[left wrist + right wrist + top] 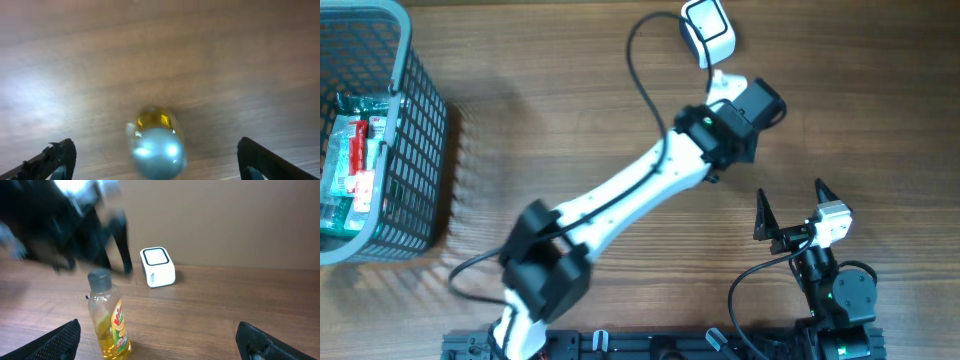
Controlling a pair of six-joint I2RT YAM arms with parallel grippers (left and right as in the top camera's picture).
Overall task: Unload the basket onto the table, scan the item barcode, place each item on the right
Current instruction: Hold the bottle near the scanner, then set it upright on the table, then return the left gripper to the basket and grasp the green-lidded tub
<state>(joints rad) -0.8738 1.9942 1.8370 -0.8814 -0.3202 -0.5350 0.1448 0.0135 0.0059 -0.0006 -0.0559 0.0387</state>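
The item is a clear bottle of yellow liquid [107,317] with a grey cap and a green-and-yellow label. It stands upright on the wooden table, in front of the white barcode scanner [157,267]. In the left wrist view I look straight down on its blurred cap [156,145]. My left gripper [157,160] is open above the bottle, its fingers wide on either side and clear of it. In the overhead view the left gripper [745,115] hides the bottle, just below the scanner [708,30]. My right gripper [790,200] stands open and holds nothing.
A grey mesh basket [425,110] at the left edge holds packaged goods [355,160]. The left arm [630,185] runs diagonally across the middle of the table. Cables loop near the scanner and the arm bases.
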